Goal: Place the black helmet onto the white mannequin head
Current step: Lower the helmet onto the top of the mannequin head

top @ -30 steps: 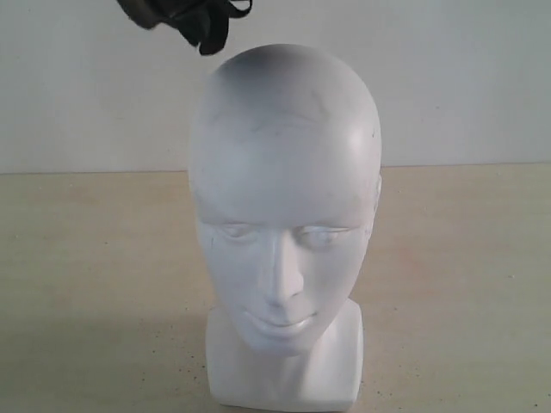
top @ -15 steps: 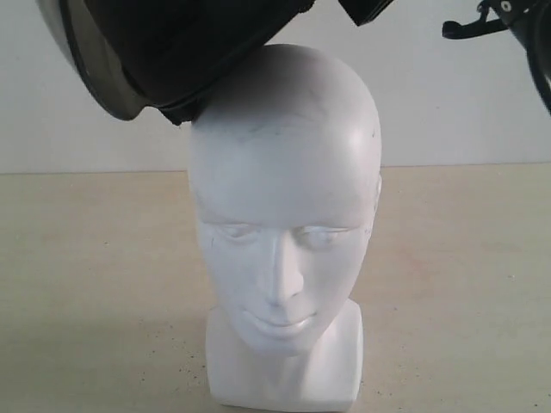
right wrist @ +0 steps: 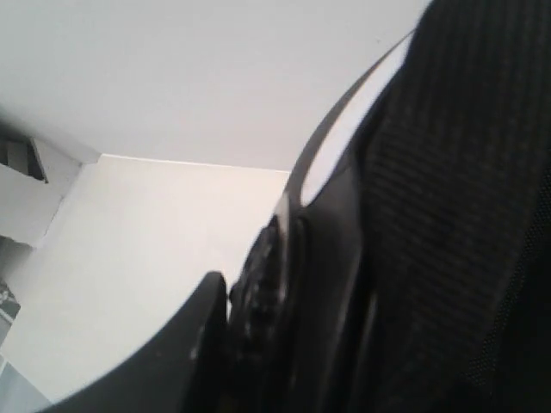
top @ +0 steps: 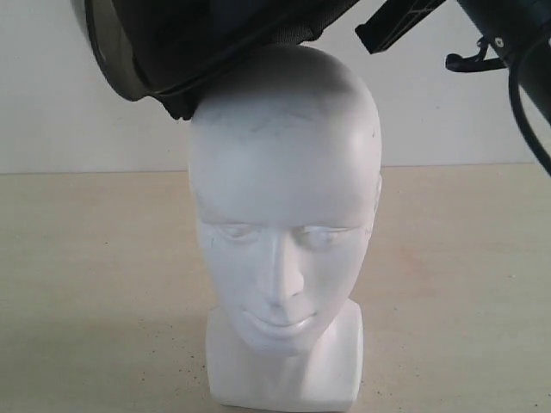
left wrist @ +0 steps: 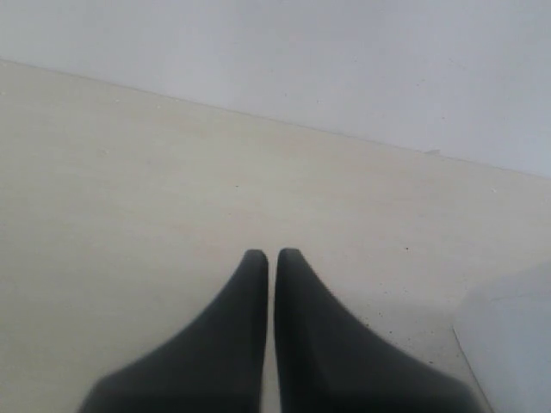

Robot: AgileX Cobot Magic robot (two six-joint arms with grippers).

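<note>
The white mannequin head (top: 284, 232) stands upright on the table, face toward the exterior camera. The black helmet (top: 198, 39) hangs tilted over its crown at the top left, its tinted visor (top: 108, 47) facing left and its lower rim touching the top of the head. My right gripper (right wrist: 258, 301) is shut on the helmet's rim, whose padded lining (right wrist: 465, 215) fills the right wrist view; one finger (right wrist: 185, 344) shows outside the shell. The right arm (top: 508, 43) reaches in from the top right. My left gripper (left wrist: 270, 255) is shut with nothing in it, low over the table.
The beige table (top: 77, 284) spreads around the head, with a white wall (top: 448, 112) behind. In the left wrist view a white edge of the mannequin's base (left wrist: 512, 335) shows beside the fingers.
The helmet came down from above the frame and moved right over the head's crown. The right arm has come further into the top right of the exterior view.
</note>
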